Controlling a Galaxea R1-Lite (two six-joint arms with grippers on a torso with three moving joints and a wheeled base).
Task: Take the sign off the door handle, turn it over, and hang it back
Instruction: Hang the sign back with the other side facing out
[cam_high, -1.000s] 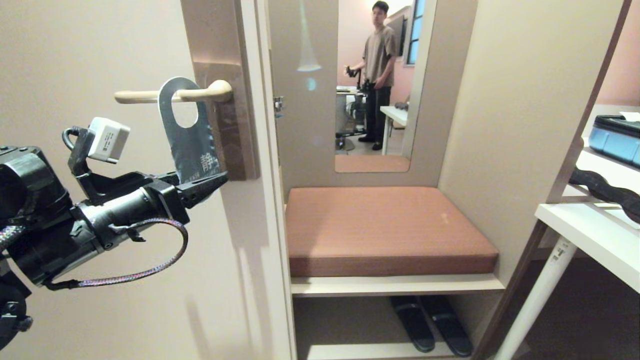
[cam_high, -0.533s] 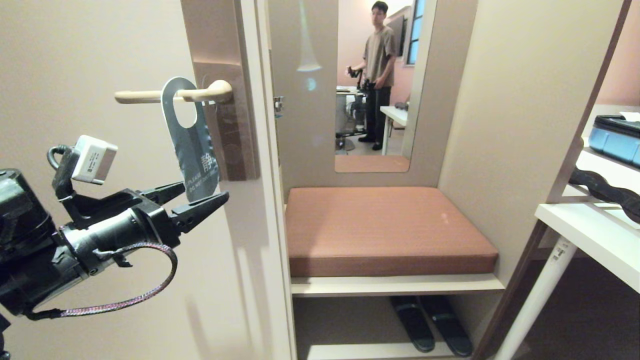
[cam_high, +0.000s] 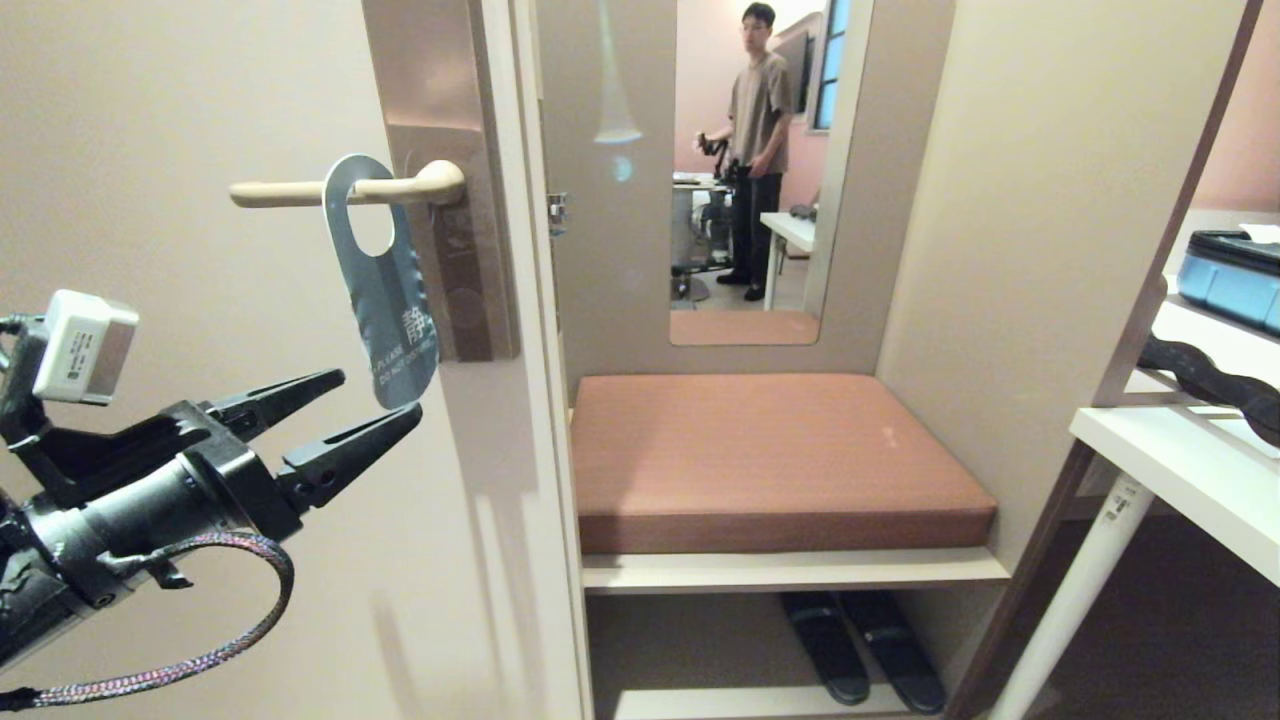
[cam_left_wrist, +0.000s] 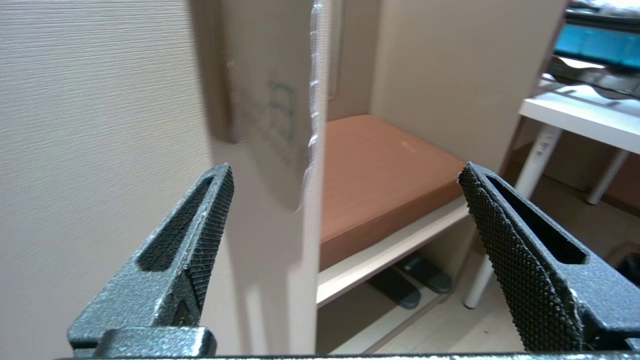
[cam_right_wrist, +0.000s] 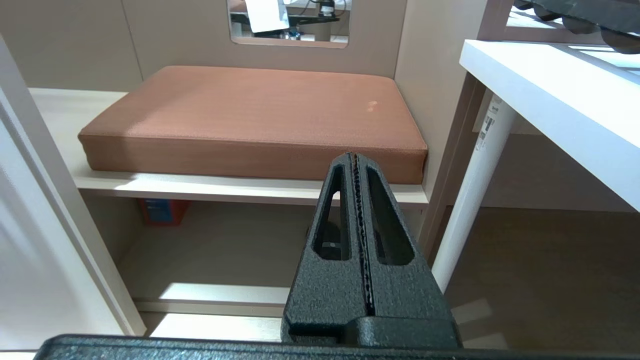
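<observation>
Left gripper (cam_high: 378, 398) of mine sits at about eight o'clock in the head view, jaws spread wide and holding nothing, tips aimed up toward the sign (cam_high: 385, 300). My arm behind it is cut off by the frame edge. That sign hangs by its oval hole on the door handle (cam_high: 300, 190), blue side facing out, its lower end just above and beside my lower fingertip; I cannot tell whether they touch. Its white lettering is too small to read in full.

From my left wrist camera the sign (cam_left_wrist: 280, 130) appears only as a blurred pale panel with faint blue marks, at twelve o'clock between the two fingers (cam_left_wrist: 200, 235), and the handle is out of frame. My right gripper (cam_right_wrist: 356, 165) shows only in its own wrist view, pressed together on nothing, pointing toward the brown cushion (cam_right_wrist: 255, 110) on a shelf. A person (cam_high: 755, 130) is reflected in a mirror at one o'clock in the head view.
</observation>
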